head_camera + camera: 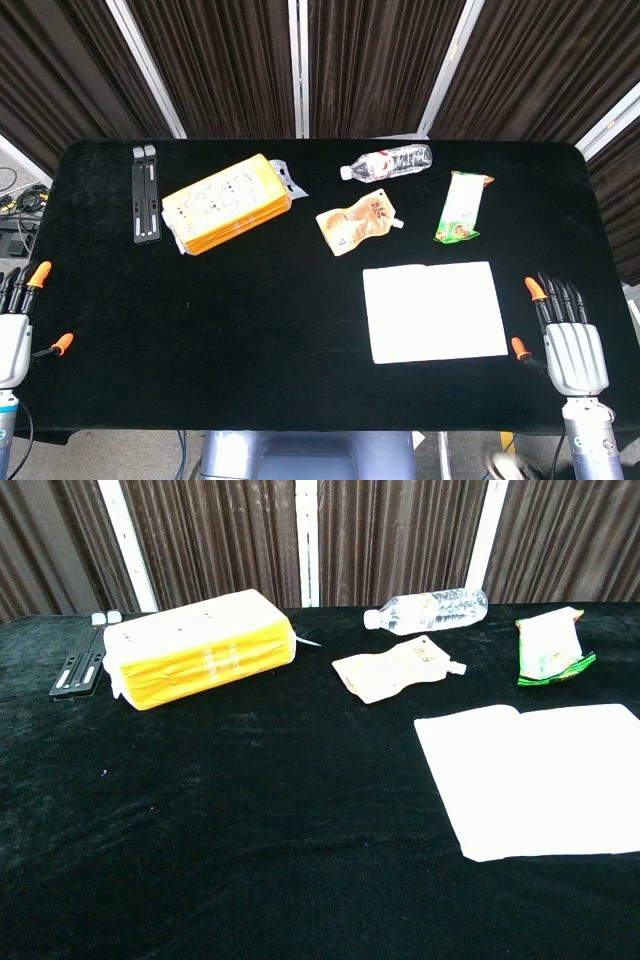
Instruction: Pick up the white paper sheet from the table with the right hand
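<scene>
White paper sheet [435, 311] flat on table [250, 330], right hand [568, 345] beside it (fingers spread, holding nothing).

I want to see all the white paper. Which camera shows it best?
The head view: the flat white paper sheet lies whole there, every edge visible, beside the right hand. The chest view shows it closer, but the frame cuts off its right edge.

You have one flat white paper sheet [434, 311] on the black-draped bench [250, 330], one clear plastic water bottle [388, 163], one tan spouted drink pouch [358, 222], one green-and-white snack packet [463, 207], one yellow plastic-wrapped pack [225, 203] and one black folded stand [146, 192]. Two robot hands show: one left hand [14, 335], one right hand [568, 342].
</scene>
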Robot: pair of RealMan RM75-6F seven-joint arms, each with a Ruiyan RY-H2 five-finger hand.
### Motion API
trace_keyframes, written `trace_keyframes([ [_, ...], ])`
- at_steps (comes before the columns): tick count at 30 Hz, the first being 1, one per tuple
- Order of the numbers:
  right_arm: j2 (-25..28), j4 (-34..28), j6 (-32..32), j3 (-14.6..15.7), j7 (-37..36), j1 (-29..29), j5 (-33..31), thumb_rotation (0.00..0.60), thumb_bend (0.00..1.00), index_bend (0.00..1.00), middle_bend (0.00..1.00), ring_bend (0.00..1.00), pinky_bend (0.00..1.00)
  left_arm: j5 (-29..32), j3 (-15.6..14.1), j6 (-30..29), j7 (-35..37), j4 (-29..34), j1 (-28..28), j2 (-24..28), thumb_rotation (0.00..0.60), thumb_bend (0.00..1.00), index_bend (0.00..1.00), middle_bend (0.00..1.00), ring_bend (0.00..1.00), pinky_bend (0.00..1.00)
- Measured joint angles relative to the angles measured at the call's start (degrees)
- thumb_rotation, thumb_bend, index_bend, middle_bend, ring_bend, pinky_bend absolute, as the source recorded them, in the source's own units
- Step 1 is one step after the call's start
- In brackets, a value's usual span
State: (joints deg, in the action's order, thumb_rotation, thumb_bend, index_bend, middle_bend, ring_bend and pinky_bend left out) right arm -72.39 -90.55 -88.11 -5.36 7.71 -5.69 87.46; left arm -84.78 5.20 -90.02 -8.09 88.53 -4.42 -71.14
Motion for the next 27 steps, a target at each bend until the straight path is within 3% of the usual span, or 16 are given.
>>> trace_keyframes([
  [19, -0.75, -0.16, 1.38, 0.75, 1.07, -0.69, 0.95, 0.6, 0.16, 0.0, 0.0, 0.0, 0.0, 0.42, 0.27, -0.02, 0.25, 0.67, 0.01, 0.4, 0.6, 0.1, 0.0, 0.0, 0.0, 0.0],
  [27, -3.76, -2.78, 5.95, -1.16, 4.24, -4.26, -1.06, 0.6, 0.16, 0.0, 0.0, 0.0, 0.0, 0.77, 0.56, -0.32, 0.63, 1.22, 0.21, 0.82, 0.6, 0.1, 0.0, 0.0, 0.0, 0.0],
])
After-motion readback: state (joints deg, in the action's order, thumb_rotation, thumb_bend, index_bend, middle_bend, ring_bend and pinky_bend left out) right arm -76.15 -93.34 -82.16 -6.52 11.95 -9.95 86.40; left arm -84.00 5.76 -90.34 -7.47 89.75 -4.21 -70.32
